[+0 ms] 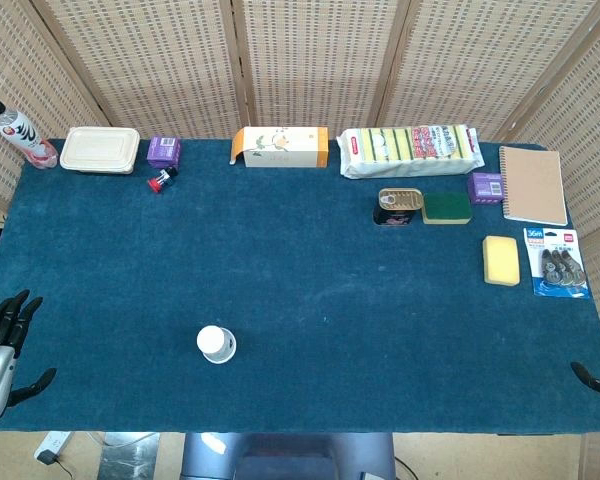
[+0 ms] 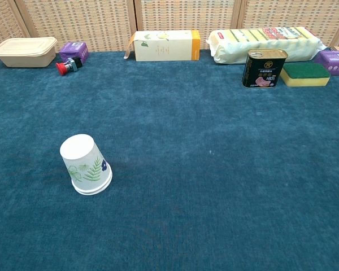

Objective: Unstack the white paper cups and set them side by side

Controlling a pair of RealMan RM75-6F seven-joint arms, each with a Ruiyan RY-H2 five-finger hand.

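Observation:
A stack of white paper cups with a green leaf print stands upside down on the blue tablecloth, front left of centre; the chest view shows the cup stack with doubled rims at its base. My left hand hangs at the table's front left corner, fingers spread, holding nothing, well left of the cups. Only dark fingertips of my right hand show at the front right edge, far from the cups. Neither hand appears in the chest view.
Along the back stand a bottle, a beige lunch box, a purple box, an orange-white carton and a sponge pack. A tin can, green sponge, notebook, yellow sponge and tape pack lie right.

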